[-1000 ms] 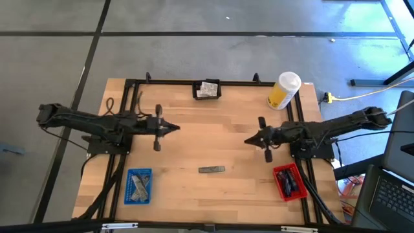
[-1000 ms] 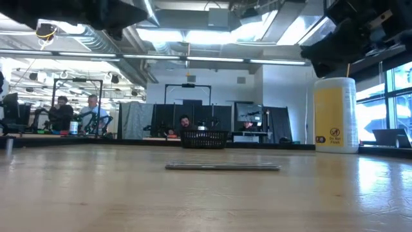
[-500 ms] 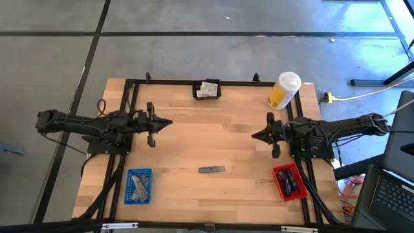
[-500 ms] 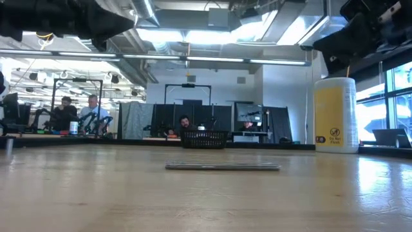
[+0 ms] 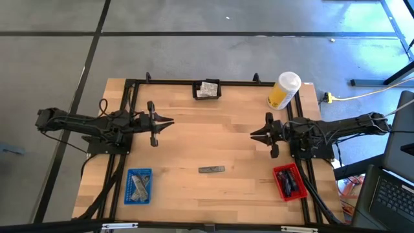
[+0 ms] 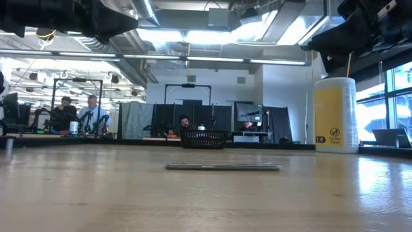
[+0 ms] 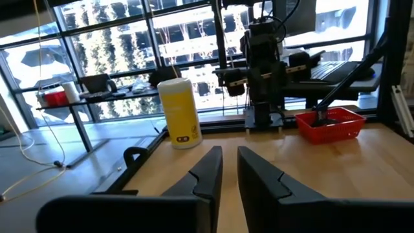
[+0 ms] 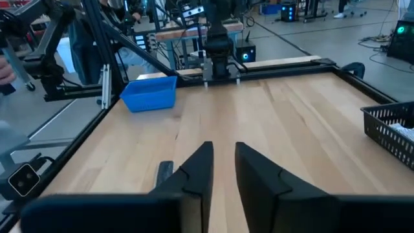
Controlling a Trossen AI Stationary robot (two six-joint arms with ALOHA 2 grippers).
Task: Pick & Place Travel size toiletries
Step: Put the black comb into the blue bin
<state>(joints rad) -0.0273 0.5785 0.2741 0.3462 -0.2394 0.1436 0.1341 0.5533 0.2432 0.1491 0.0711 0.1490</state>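
Some toiletries already sit in the blue tray (image 5: 138,186) and red tray (image 5: 288,182); more wait in the black basket (image 5: 207,90). One grey stick (image 5: 211,169) lies mid-table. The left gripper (image 5: 169,121) and right gripper (image 5: 253,134) hover empty, fingers slightly parted.

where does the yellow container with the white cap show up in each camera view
High view: yellow container at the table's far right corner, beyond the right arm.
Low view: it stands tall at the right.
Left wrist view: it stands left of centre, near the table edge.
Right wrist view: not in it.
Shared landmark: the red tray, also in the left wrist view.
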